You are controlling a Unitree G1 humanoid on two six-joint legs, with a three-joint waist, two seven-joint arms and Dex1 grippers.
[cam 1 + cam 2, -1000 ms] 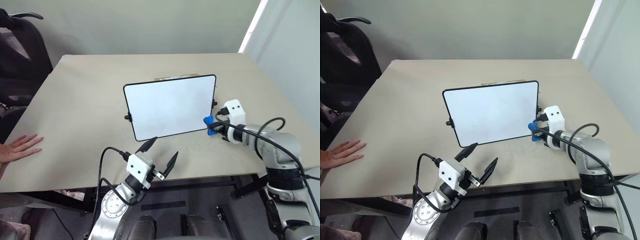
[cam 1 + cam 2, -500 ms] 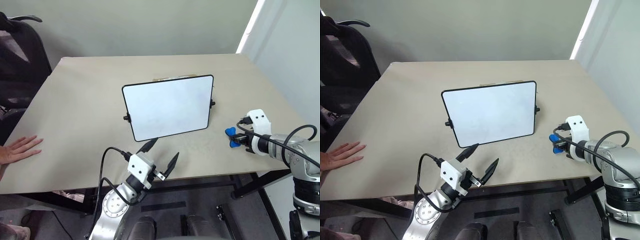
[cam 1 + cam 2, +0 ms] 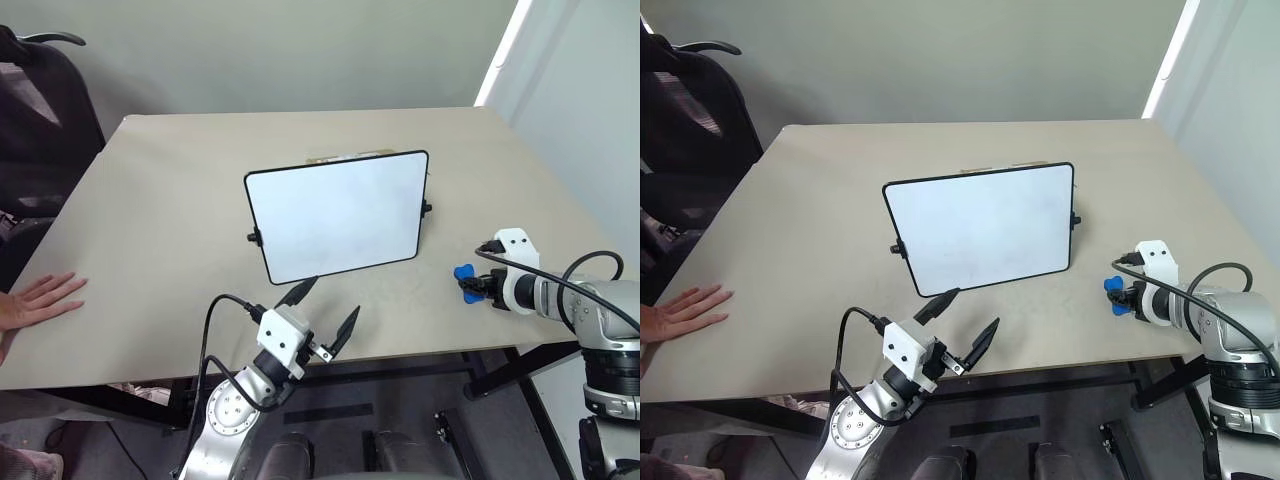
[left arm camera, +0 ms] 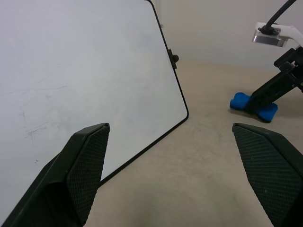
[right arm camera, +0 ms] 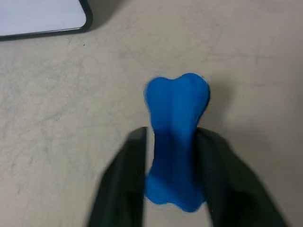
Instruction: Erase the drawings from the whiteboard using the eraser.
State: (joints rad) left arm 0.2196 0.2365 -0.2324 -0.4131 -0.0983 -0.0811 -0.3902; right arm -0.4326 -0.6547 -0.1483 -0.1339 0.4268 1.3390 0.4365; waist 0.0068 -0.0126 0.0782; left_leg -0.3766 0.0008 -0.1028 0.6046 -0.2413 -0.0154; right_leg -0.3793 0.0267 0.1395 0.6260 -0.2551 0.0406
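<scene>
A person's hand (image 3: pixel 38 300) rests flat at the worktop's (image 3: pixel 150 200) left edge. The left tool (image 3: pixel 322 310) hovers spread wide and empty, in front of the upright whiteboard (image 3: pixel 335 212). The board looks wiped clean apart from faint smudges, so the erasing seems done. To the right, the blue eraser (image 5: pixel 174 142) lies on the worktop between the right tool's (image 5: pixel 171 179) fingers; whether they grip it, I cannot tell.

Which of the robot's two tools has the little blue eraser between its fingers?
The right tool: the blue eraser sits on the table between its two black fingers, beside the whiteboard. The left tool is wide open with nothing in it.
</scene>
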